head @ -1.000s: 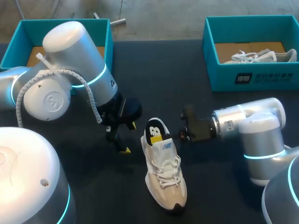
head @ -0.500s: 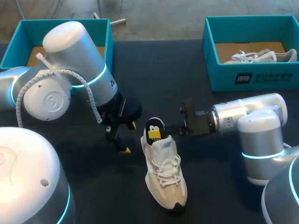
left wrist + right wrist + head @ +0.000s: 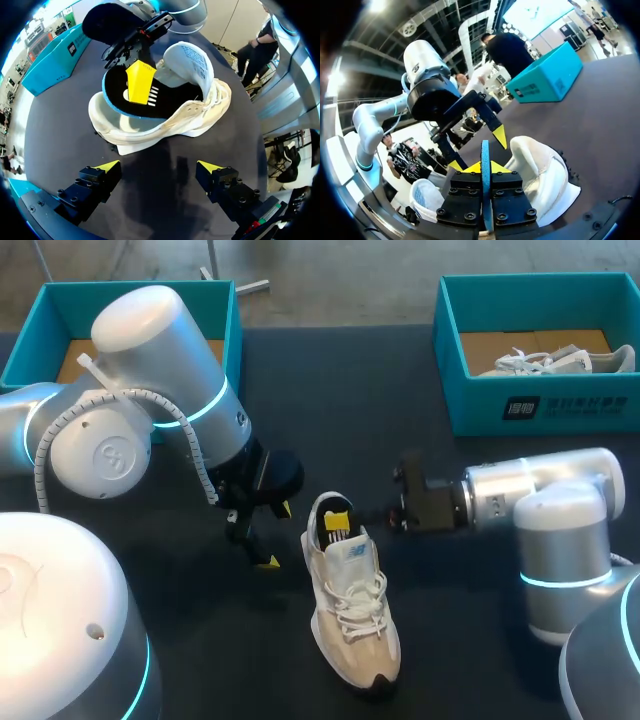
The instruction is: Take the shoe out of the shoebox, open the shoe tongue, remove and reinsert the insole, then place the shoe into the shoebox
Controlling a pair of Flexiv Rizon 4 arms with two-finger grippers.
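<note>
Cream-white shoe (image 3: 350, 600) rests on the dark table (image 3: 330, 390), just ahead of the left gripper (image 3: 159, 167), whose fingers stand wide apart and grip nothing. The right gripper (image 3: 485, 167) is clamped on the blue-edged black insole (image 3: 150, 95), held edge-on between its fingers. The insole's far end sits inside the shoe's heel opening, between the two grippers.

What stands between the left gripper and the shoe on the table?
Nothing visible does. Only bare table lies between the open left gripper and the shoe; the right gripper grips the insole on the shoe's far side.
</note>
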